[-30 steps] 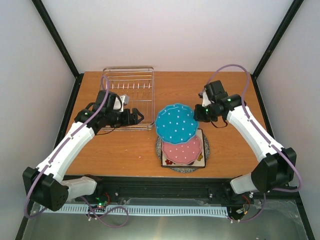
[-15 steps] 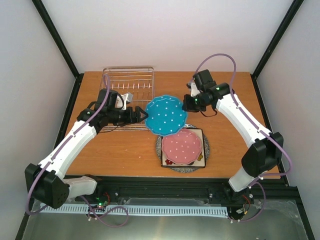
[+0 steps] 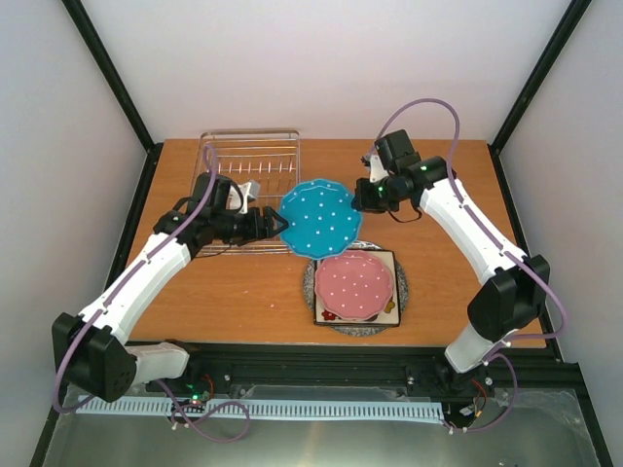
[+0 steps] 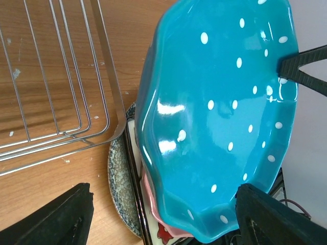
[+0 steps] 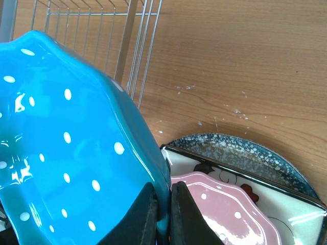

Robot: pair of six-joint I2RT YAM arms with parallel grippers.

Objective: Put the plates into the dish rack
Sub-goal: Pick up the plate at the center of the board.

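Top external: blue plate (image 3: 321,216) beside rack (image 3: 273,154).

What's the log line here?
right gripper shut on blue plate | left gripper open | plate tilted, between stack and dish rack

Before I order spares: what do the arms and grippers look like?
White links with black joints on the left arm and right arm. A purple cable loops along each. The left gripper and right gripper have black, wedge-shaped fingers.
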